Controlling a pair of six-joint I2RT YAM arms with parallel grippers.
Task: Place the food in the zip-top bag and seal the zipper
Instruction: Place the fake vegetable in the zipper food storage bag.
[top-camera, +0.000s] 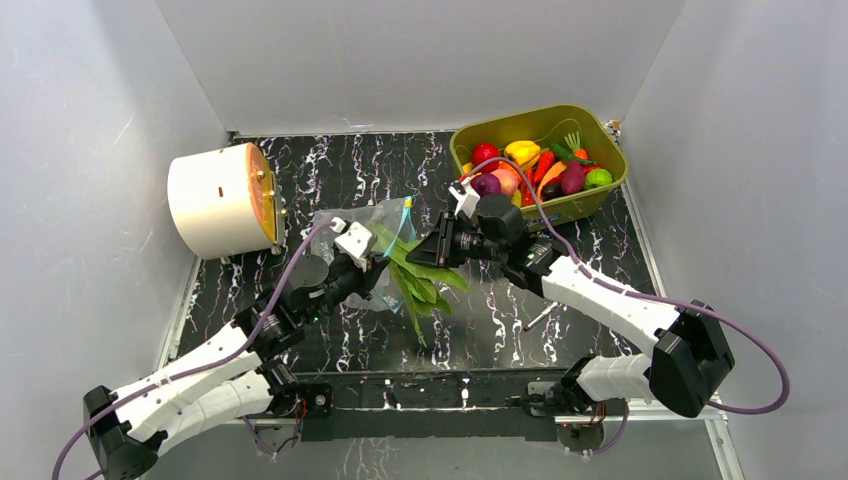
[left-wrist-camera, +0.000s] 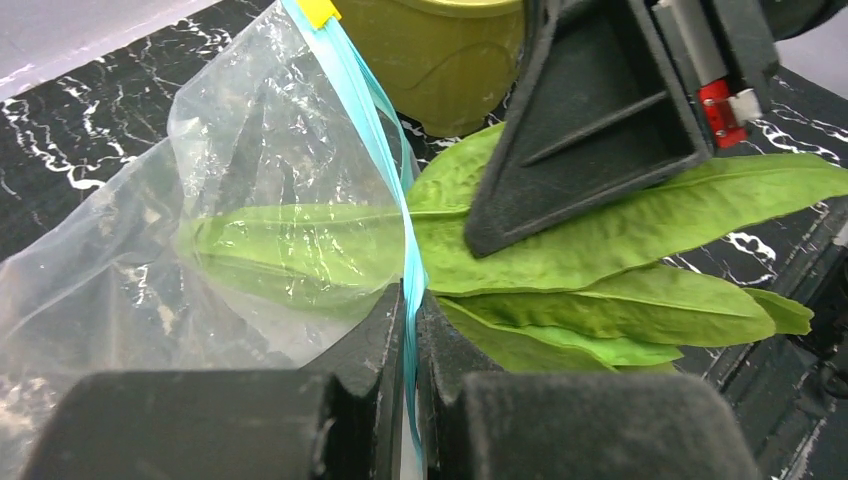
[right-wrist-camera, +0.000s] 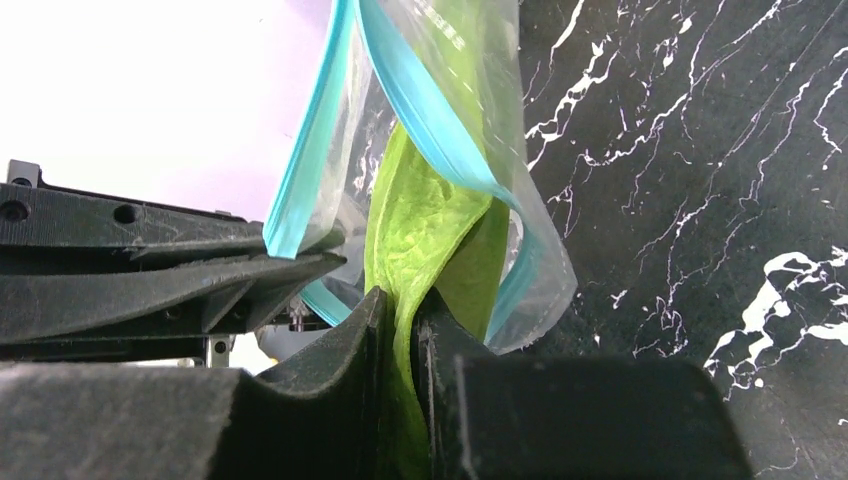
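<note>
The clear zip-top bag (top-camera: 360, 225) hangs above mid-table with its light-blue zipper (left-wrist-camera: 385, 150) open. My left gripper (left-wrist-camera: 412, 305) is shut on the zipper strip and holds the bag's mouth. A bunch of green toy leaves (top-camera: 420, 280) lies half inside the bag; one leaf tip shows through the plastic (left-wrist-camera: 290, 245). My right gripper (right-wrist-camera: 400, 320) is shut on a green leaf (right-wrist-camera: 420, 220) at the bag's mouth, with the zipper (right-wrist-camera: 440, 130) looping around the leaf. In the top view the two grippers, left (top-camera: 372, 262) and right (top-camera: 418, 250), meet over the leaves.
An olive-green tub (top-camera: 590, 195) at the back right holds several toy fruits and vegetables (top-camera: 530, 165). A white cylinder with an orange face (top-camera: 222, 198) lies at the back left. White walls enclose the black marbled table (top-camera: 560, 300).
</note>
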